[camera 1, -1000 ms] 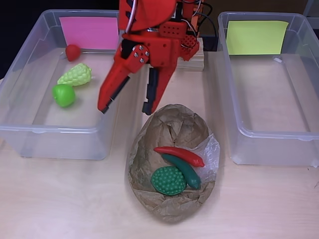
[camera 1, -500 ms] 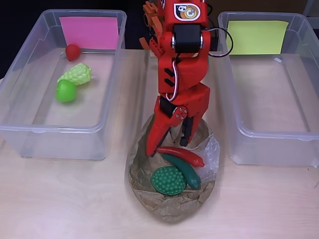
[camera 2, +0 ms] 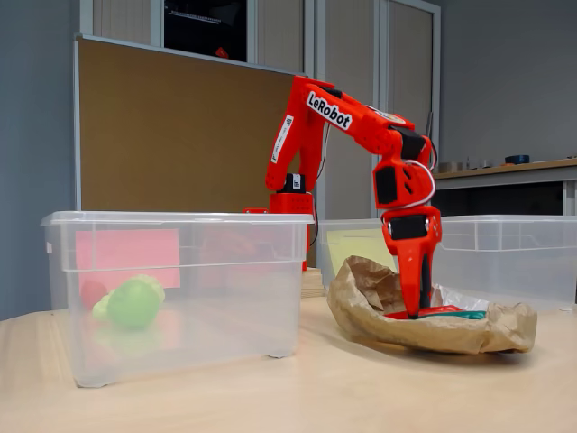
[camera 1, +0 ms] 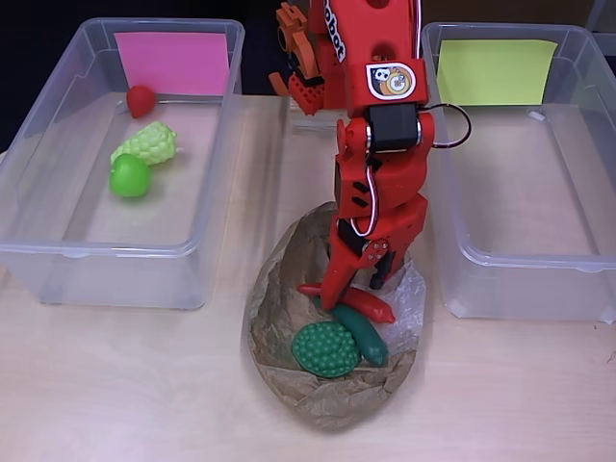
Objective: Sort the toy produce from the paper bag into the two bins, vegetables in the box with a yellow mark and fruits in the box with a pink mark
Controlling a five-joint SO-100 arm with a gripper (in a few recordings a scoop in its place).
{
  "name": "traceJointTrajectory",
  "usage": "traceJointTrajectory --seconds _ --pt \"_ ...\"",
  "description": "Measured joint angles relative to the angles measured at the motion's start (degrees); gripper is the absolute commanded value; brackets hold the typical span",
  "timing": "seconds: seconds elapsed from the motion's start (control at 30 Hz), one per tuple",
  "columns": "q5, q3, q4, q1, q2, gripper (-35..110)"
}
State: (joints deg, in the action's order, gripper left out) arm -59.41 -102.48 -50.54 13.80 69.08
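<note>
The crumpled paper bag lies open in the middle of the table. In it are a red chili pepper, a dark green cucumber and a round bumpy green vegetable. My red gripper points straight down into the bag, open, its fingers straddling the middle of the red pepper. In the fixed view the gripper reaches down to the pepper inside the bag. The pink-marked box holds a small red fruit, yellow-green grapes and a green apple.
The yellow-marked box stands right of the bag with nothing in it. Both boxes have tall clear walls close to the bag. Bare table lies along the front edge. The arm's base sits between the boxes at the back.
The arm swung from beside the pink-marked box to the bag and came down. The open fingers now sit around the red pepper. The green apple rolled slightly.
</note>
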Motion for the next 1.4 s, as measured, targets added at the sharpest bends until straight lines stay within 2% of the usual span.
traceJointTrajectory --seconds 0.3,0.57,0.9,1.17,1.4 --pt "1.76 2.64 1.23 -0.26 -2.2 16" --pt "1.76 3.43 0.53 -0.62 -2.2 13" --pt "1.76 4.39 -5.89 -1.14 2.2 13" --pt "-1.23 5.27 -17.4 -2.64 13.27 13" --pt "-13.36 2.64 -30.32 -0.97 26.81 13"
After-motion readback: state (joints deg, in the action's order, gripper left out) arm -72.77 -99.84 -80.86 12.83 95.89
